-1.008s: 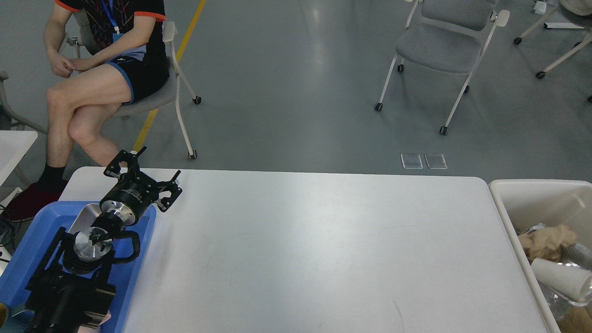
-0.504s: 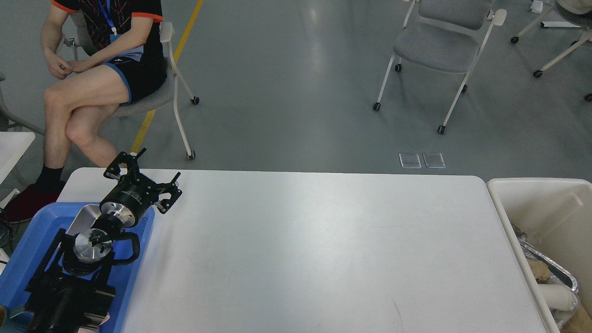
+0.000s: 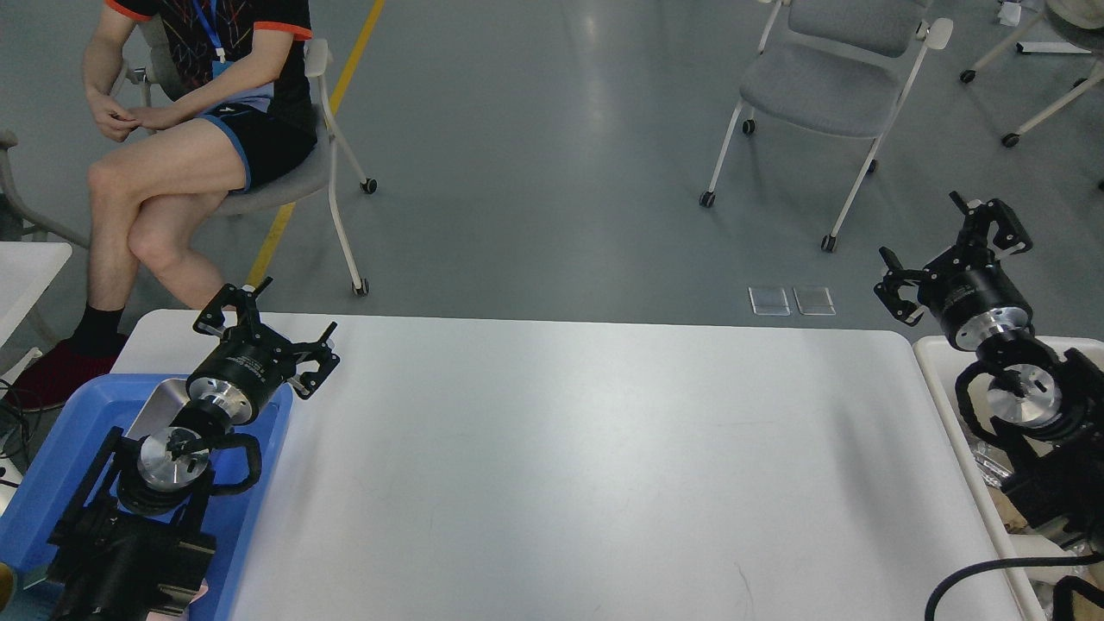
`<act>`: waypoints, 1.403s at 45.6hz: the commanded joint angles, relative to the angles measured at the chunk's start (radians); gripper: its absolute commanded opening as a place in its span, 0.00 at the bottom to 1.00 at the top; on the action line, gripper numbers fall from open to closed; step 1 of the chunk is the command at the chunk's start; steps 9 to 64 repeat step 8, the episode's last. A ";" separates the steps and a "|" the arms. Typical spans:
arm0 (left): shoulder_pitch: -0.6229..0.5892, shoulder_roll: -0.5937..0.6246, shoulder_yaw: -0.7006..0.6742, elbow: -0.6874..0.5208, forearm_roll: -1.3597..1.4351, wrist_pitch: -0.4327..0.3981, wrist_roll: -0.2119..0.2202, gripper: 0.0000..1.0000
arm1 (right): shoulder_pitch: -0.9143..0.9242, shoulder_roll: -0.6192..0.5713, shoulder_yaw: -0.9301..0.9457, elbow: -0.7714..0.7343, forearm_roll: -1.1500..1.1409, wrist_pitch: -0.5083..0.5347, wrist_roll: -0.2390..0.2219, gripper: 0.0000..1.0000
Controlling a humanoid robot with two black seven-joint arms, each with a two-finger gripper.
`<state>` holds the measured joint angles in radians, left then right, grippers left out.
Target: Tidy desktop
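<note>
The desktop [image 3: 586,466] lies between our two grippers: left gripper [image 3: 266,321] spread open over its far-left corner, above the blue tray [image 3: 52,466]; right gripper [image 3: 953,250] spread open just past its far-right corner, over the white bin [image 3: 936,362]. Grey floor [image 3: 535,155] beyond the desktop, with a seated person [image 3: 190,129] and an empty chair [image 3: 819,78]. Half a second ago our right arm wasn't in view; the left hasn't moved.
</note>
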<state>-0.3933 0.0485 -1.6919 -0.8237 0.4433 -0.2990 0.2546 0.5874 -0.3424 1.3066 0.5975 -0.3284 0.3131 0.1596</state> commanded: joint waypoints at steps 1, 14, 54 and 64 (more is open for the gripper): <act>0.002 -0.002 0.000 0.000 0.000 0.000 0.000 0.95 | -0.003 0.063 0.000 0.002 0.000 -0.002 0.044 1.00; 0.002 -0.006 0.000 0.000 0.000 0.001 0.000 0.95 | -0.011 0.080 -0.001 0.001 0.000 -0.002 0.044 1.00; 0.002 -0.006 0.000 0.000 0.000 0.001 0.000 0.95 | -0.011 0.080 -0.001 0.001 0.000 -0.002 0.044 1.00; 0.002 -0.006 0.000 0.000 0.000 0.001 0.000 0.95 | -0.011 0.080 -0.001 0.001 0.000 -0.002 0.044 1.00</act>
